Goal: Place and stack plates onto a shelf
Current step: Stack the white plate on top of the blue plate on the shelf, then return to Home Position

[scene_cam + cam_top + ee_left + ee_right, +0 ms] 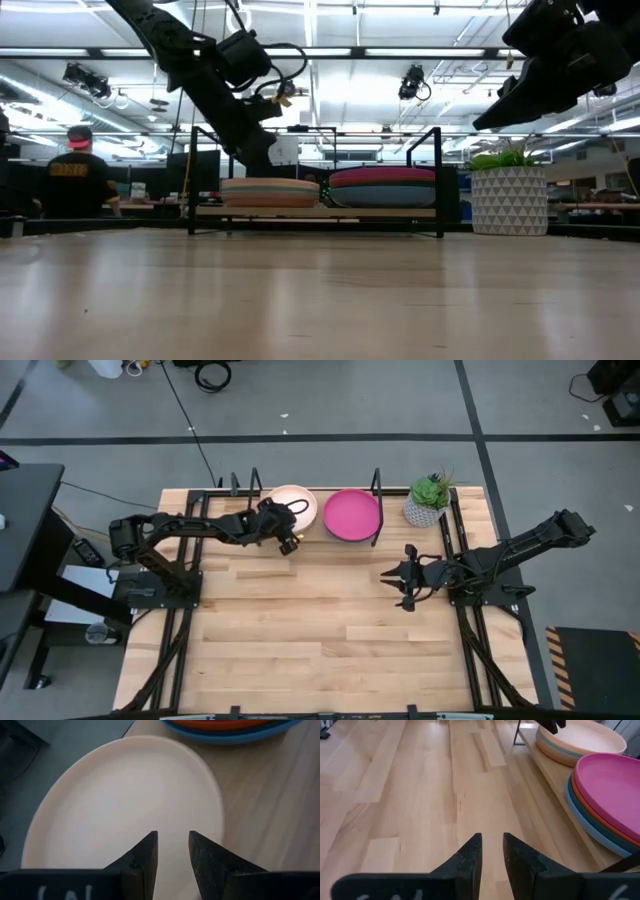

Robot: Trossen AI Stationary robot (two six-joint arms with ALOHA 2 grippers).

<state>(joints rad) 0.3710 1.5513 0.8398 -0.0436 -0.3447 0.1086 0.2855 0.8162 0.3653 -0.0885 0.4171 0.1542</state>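
Two stacks of plates sit on the shelf (395,540) at the bench's (300,630) far edge — a cream-topped stack (296,505) on the left, a magenta-topped stack (351,515) on the right. The left gripper (283,532) hangs over the cream plate's near rim, jaws slightly parted, holding nothing. The right gripper (393,582) hovers above bare bench, well apart from the shelf — jaws narrowly parted, empty.

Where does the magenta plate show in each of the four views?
High view: magenta plate tops the right stack on the shelf, left of the plant.
Low view: thin magenta band topping the right stack.
Left wrist view: not visible.
Right wrist view: right edge.
Shared landmark: neighbouring cream plate.
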